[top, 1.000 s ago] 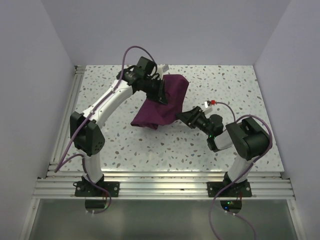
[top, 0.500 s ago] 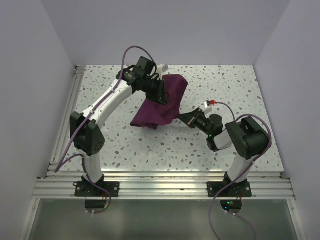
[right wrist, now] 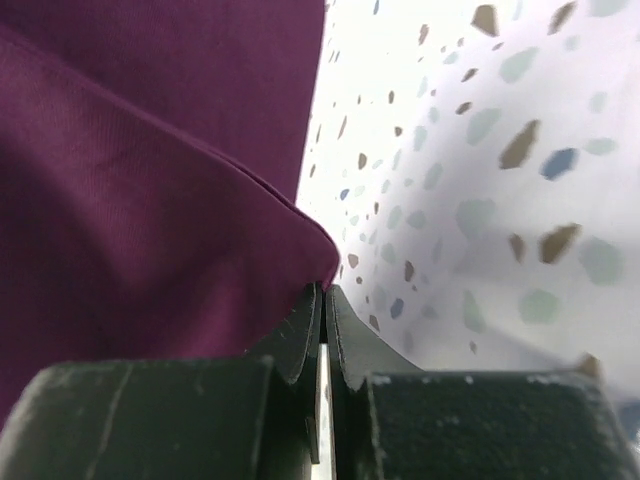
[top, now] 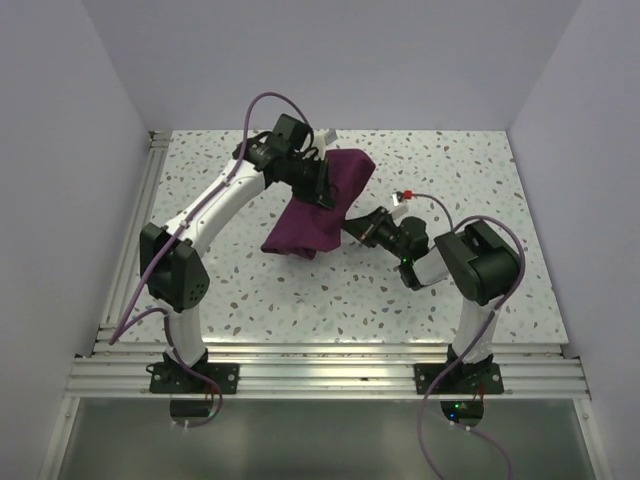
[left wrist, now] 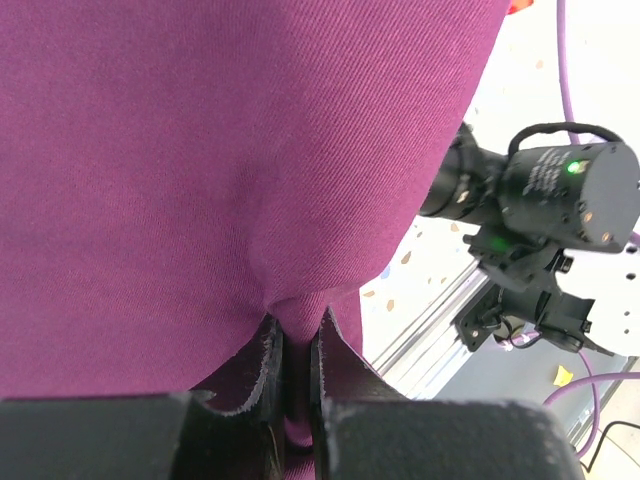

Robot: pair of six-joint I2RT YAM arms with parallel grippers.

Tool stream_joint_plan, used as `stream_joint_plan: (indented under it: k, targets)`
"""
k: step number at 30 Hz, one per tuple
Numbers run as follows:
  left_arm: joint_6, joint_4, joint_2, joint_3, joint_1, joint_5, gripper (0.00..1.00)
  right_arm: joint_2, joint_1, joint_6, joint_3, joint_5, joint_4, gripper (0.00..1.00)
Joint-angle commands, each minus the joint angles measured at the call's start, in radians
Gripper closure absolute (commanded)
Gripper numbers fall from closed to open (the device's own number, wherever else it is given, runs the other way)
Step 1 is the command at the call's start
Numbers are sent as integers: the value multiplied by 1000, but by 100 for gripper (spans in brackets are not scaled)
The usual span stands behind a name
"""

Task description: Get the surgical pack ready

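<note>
Plum-purple woven cloth, the surgical pack (top: 318,215), hangs in loose folds over the middle of the speckled table (top: 470,180), toward its far edge. The pack's lower end droops down close to the table top. Raised above the table's far-middle, the left gripper (top: 322,190) holds the upper part of the cloth. In the left wrist view its narrow jaws pinch a fold, and the fabric bulges out past the fingertips. The right gripper (top: 352,228) sits low over the table's centre, jaws pressed together. In the right wrist view a corner of the cloth meets its fingertips (right wrist: 305,315), but I cannot tell whether any fabric is caught between them.
</note>
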Motion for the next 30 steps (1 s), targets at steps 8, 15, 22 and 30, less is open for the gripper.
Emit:
stream_joint_plan:
  k: [8,15,22,30]
  targets:
    - [-23,157,-95,-32,-5,62,100,137,137,-58,210,144,-154,100]
    - [-28,184,-85,-57,-19,64,100,234,200,-35,262,201,-156,100]
    - [-45,247,-86,-138,-48,74,100,326,225,0,287,235,-93,100]
    - [-57,298,-81,-193,-68,76,100,342,241,5,322,242,-126,100]
